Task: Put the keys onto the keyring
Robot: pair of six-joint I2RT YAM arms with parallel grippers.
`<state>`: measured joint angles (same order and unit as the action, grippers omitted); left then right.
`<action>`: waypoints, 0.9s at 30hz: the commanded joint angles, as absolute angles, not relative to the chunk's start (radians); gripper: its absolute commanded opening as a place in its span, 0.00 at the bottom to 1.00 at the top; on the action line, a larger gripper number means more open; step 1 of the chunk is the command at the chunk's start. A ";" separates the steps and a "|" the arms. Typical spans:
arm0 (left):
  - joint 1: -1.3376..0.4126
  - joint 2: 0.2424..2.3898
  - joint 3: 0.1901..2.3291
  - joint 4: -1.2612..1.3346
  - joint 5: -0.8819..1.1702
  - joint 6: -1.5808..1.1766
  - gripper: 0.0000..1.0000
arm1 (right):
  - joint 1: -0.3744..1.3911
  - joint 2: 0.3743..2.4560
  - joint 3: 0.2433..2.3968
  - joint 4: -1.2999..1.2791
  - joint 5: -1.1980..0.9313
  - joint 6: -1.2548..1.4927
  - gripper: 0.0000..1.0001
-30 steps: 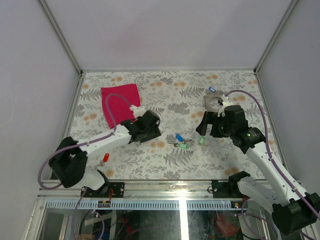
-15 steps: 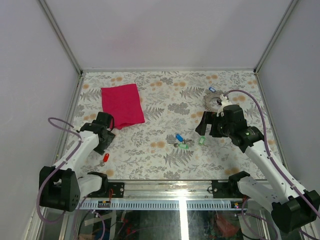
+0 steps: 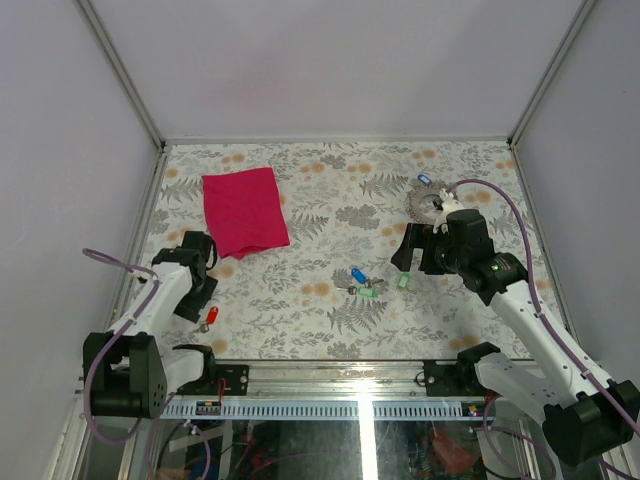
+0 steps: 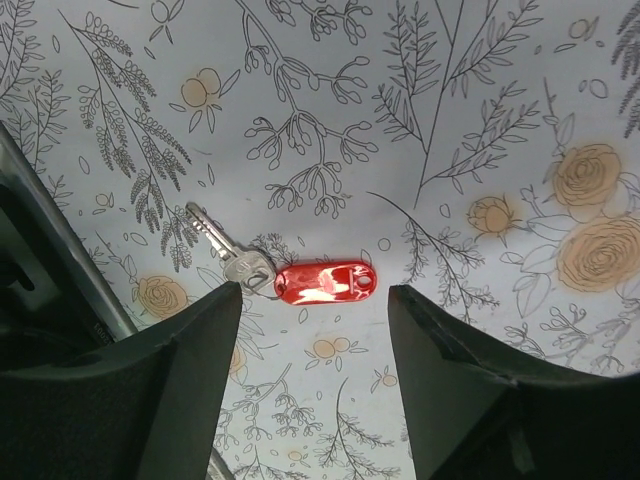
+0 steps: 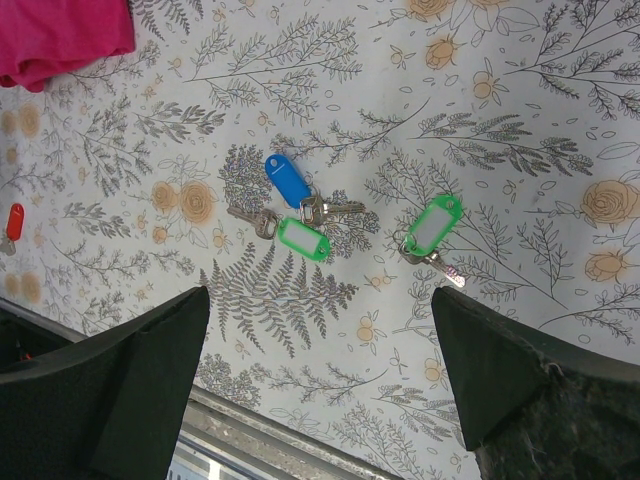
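Observation:
A silver key with a red tag (image 4: 325, 282) lies flat on the floral table at the near left (image 3: 210, 318). My left gripper (image 4: 315, 295) hovers just above it, open and empty (image 3: 203, 298). Near the middle lie a blue-tagged key (image 5: 288, 180) and a green-tagged key (image 5: 303, 240) touching each other, with a second green-tagged key (image 5: 432, 225) to their right. My right gripper (image 5: 320, 300) hangs open and empty above them (image 3: 412, 250). The grey jagged keyring (image 3: 425, 203) rests behind the right gripper, a blue tag (image 3: 424, 179) at its far edge.
A magenta cloth (image 3: 243, 210) lies flat at the far left. White walls enclose the table on three sides. The metal front rail (image 3: 330, 378) runs along the near edge, close to the red-tagged key.
My left arm has swung from beside the cloth near the table's middle back to the near left, over the red-tagged key. The right arm and the keys have not moved.

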<state>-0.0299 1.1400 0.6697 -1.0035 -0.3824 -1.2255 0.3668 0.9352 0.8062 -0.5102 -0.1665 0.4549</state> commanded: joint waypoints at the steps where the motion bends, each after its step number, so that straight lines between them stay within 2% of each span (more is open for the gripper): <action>1: -0.016 1.178 0.662 -0.998 -0.367 -1.229 0.61 | 0.374 0.934 0.820 -0.470 -0.169 0.439 1.00; 9: -0.016 1.242 0.596 -0.906 -0.275 -1.217 0.56 | 0.373 0.939 0.821 -0.462 -0.170 0.439 1.00; 11: -0.016 1.243 0.592 -0.895 -0.270 -1.213 0.47 | 0.373 0.941 0.822 -0.462 -0.169 0.438 1.00; 13: -0.016 1.236 0.584 -0.882 -0.256 -1.211 0.31 | 0.374 0.945 0.824 -0.462 -0.170 0.439 0.99; 18: -0.016 1.239 0.561 -0.845 -0.225 -1.190 0.16 | 0.374 0.952 0.822 -0.459 -0.174 0.437 1.00; 19: -0.017 1.243 0.558 -0.833 -0.212 -1.183 0.10 | 0.374 0.952 0.822 -0.457 -0.175 0.437 1.00; 22: -0.026 1.246 0.543 -0.787 -0.172 -1.164 0.04 | 0.373 0.955 0.821 -0.454 -0.176 0.437 1.00; 27: -0.107 1.258 0.548 -0.721 -0.146 -1.168 0.02 | 0.373 0.957 0.822 -0.455 -0.179 0.440 1.00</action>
<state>-0.0429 1.2304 0.5831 -0.8574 -0.2085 -1.1656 0.3664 0.9493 0.8062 -0.5014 -0.1677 0.4519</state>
